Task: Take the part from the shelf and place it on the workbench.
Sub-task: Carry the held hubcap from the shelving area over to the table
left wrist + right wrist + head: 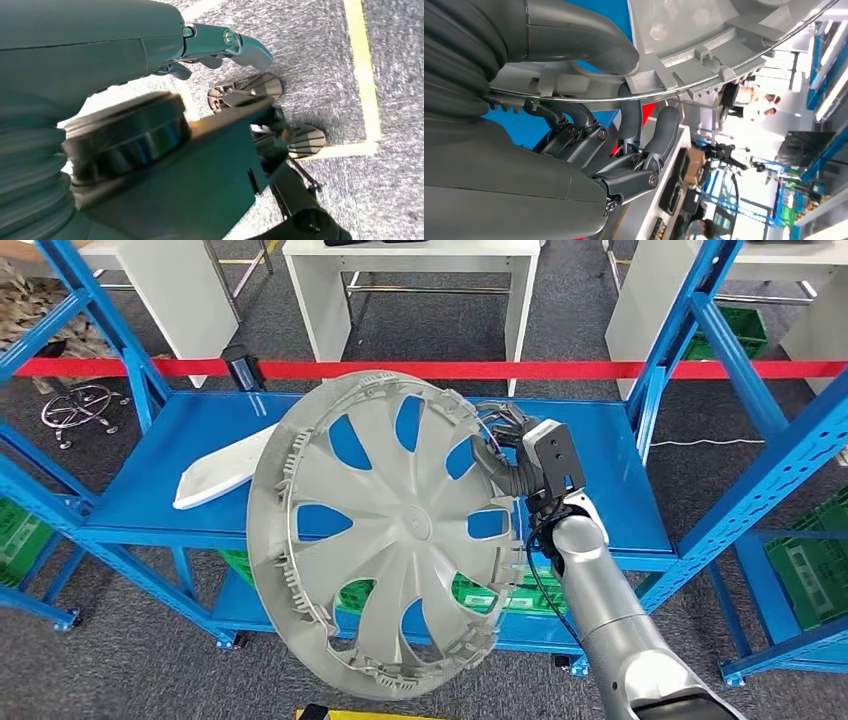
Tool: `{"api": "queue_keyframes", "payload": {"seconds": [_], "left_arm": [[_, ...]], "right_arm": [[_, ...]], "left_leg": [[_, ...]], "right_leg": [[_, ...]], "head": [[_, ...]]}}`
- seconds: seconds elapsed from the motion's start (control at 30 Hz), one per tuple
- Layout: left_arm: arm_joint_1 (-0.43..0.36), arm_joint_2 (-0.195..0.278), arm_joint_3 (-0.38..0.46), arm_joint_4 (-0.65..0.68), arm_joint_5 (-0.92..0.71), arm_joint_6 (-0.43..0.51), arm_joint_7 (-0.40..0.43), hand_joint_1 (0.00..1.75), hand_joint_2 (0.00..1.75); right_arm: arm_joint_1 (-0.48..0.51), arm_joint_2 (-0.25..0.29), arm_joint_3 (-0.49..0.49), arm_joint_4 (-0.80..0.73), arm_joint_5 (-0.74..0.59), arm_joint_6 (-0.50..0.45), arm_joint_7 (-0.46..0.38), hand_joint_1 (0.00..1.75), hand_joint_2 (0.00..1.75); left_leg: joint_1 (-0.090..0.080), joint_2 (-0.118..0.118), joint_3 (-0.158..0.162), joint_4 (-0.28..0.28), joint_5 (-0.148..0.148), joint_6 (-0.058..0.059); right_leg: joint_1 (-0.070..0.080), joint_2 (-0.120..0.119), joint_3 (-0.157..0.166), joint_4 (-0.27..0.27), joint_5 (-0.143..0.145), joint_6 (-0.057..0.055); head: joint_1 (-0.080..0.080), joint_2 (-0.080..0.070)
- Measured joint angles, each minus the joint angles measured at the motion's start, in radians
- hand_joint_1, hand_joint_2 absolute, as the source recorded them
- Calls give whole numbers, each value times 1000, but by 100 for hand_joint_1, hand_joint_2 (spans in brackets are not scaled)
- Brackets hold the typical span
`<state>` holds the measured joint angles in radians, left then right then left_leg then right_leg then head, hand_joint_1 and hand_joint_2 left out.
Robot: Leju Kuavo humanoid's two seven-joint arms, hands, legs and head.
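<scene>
Right hand (500,455) gripped the grey hubcap (385,535) at its 2 o'clock rim, thumb (589,42) on the inner face, fingers (664,127) curled over the edge. Hubcap was held tilted in the air in front of the blue shelf (620,470), above its top deck. White flat part (220,472) lay on that deck at the hubcap's 9 o'clock. Left hand (220,45) hung over grey floor (320,60), fingers loosely extended, holding nothing. Red barrier tape (560,369) ran behind the shelf.
</scene>
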<state>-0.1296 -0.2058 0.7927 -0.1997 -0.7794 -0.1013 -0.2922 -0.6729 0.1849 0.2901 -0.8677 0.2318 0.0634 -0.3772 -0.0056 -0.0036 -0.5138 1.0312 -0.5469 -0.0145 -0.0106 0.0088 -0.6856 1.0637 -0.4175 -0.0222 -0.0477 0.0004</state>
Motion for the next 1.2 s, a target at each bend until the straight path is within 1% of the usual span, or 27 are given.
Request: {"api": "queue_keyframes", "payload": {"seconds": [0.07,0.1,0.13,0.17,0.23,0.27,0.3,0.33,0.4,0.47,0.5,0.57,0.63,0.7,0.77,0.8,0.83,0.87,0.9,0.93,0.97,1.0,1.03,1.1,1.13,1.17,1.2], "left_arm": [[1,1,0,0,-4,1,-2,0,175],[0,2,0,0,-5,3,-4,0,175],[-2,4,0,0,-3,6,-7,0,175],[-5,6,0,0,1,11,-10,0,175],[-12,11,1,-2,12,19,-18,0,175],[-14,14,3,-3,18,22,-21,0,175],[-17,18,6,-3,25,23,-25,0,175],[-19,21,10,-4,30,23,-29,0,175],[-23,25,15,-4,38,21,-36,0,175],[-29,27,18,-5,39,15,-37,0,175],[-30,27,18,-5,35,11,-35,0,175],[-31,27,18,-5,26,4,-27,0,175],[-31,27,18,-5,21,1,-17,0,175],[-33,27,18,-4,16,-1,-12,0,175],[-35,26,18,-4,7,-7,-7,0,175],[-35,25,18,-4,0,-10,-4,0,175],[-35,23,18,-4,-6,-11,-1,0,175],[-36,22,18,-4,-12,-9,2,0,175],[-37,21,18,-4,-17,-7,3,0,175],[-40,21,18,-4,-19,-4,3,0,175],[-43,21,18,-5,-21,-2,0,0,175],[-46,21,18,-5,-20,-1,-4,0,175],[-48,22,18,-6,-18,0,-9,0,175],[-51,22,18,-6,-12,1,-16,0,175],[-52,23,18,-6,-8,2,-19,0,175],[-53,24,18,-6,-5,3,-21,0,175],[-53,24,18,-7,-2,3,-23,0,175]], "right_arm": [[8,-2,0,-4,-2,-1,0,175,175],[11,-2,0,-5,-4,1,-1,175,175],[14,-3,0,-6,-7,4,-2,175,175],[14,-4,1,-5,-11,7,-5,175,175],[11,-4,4,-1,-16,12,-12,175,175],[9,-3,8,2,-17,14,-14,175,175],[8,-2,12,6,-17,14,-15,175,175],[8,0,16,10,-17,15,-15,175,175],[5,5,26,15,-21,15,-16,175,175],[-1,12,32,19,-28,15,-18,175,175],[-4,14,34,22,-31,14,-20,175,175],[-5,16,38,26,-35,10,-23,175,175],[-6,17,43,27,-37,8,-27,175,175],[-7,19,47,27,-38,6,-30,175,175],[-2,20,48,27,-40,4,-31,175,175],[3,20,48,25,-40,2,-30,175,175],[9,20,49,21,-38,0,-26,175,175],[16,20,49,14,-36,0,-20,175,175],[23,20,50,4,-33,2,-13,175,175],[29,21,50,-8,-30,4,-6,175,175],[34,22,51,-20,-29,6,-1,175,175],[38,23,52,-31,-27,8,2,175,175],[41,25,52,-40,-27,10,4,175,175],[45,27,53,-47,-27,14,4,175,175],[45,27,54,-48,-27,15,5,175,175],[46,26,54,-50,-27,15,5,175,175],[46,26,54,-51,-28,16,6,175,175]], "left_leg": [[-1,1,-4,-12,18,7],[1,3,-9,-18,29,14],[4,6,-16,-23,42,21],[7,8,-26,-27,55,26],[7,10,-54,-27,77,31],[7,11,-69,-25,87,31],[8,12,-83,-23,96,30],[9,13,-97,-19,105,27],[11,13,-125,-5,117,19],[10,13,-147,12,128,7],[9,12,-153,16,134,1],[11,11,-157,14,148,-13],[15,9,-169,29,124,-26],[17,8,-196,114,37,-37],[19,8,-223,241,-38,-43],[19,8,-223,283,-44,-44],[19,8,-208,294,-29,-44],[18,7,-175,269,-2,-41],[18,6,-127,213,21,-36],[16,4,-69,136,25,-30],[13,1,-21,66,18,-23],[9,-1,10,14,7,-17],[5,-2,22,-13,-2,-11],[4,0,10,-24,15,4],[6,3,3,-27,27,14],[8,6,-8,-30,41,22],[10,8,-21,-31,55,28]], "right_leg": [[-2,-1,0,-8,13,13],[-2,-2,-4,-5,6,18],[-2,-2,-12,12,-19,22],[-2,-3,-26,50,-61,25],[-3,-3,-58,172,-156,32],[-3,-3,-67,230,-179,35],[-4,-4,-65,264,-179,37],[-6,-4,-46,264,-160,39],[-9,-6,40,165,-117,41],[-6,-6,125,41,-125,32],[-3,-5,143,8,-137,25],[0,-5,140,-2,-132,7],[-2,-7,125,-6,-111,-11],[-4,-8,100,-9,-88,-22],[-4,-8,73,-8,-66,-23],[-3,-8,58,-8,-54,-22],[-3,-8,44,-7,-43,-20],[-3,-8,31,-7,-32,-17],[-3,-8,20,-7,-22,-15],[-2,-7,11,-6,-12,-11],[-2,-7,5,-7,-3,-5],[-3,-7,1,-9,7,0],[-4,-8,0,-13,18,7],[-6,-7,-3,-21,31,21],[-7,-6,-9,-13,16,26],[-7,-6,-20,14,-20,31],[-8,-6,-36,63,-71,34]], "head": [[-2,0],[-2,0],[0,0],[2,0],[7,0],[8,0],[8,0],[9,0],[9,0],[9,0],[9,0],[10,0],[8,0],[2,0],[-1,0],[-1,0],[-1,0],[-2,0],[-2,0],[-2,0],[-1,0],[-1,0],[-2,0],[-3,0],[-1,0],[1,0],[4,0]]}}
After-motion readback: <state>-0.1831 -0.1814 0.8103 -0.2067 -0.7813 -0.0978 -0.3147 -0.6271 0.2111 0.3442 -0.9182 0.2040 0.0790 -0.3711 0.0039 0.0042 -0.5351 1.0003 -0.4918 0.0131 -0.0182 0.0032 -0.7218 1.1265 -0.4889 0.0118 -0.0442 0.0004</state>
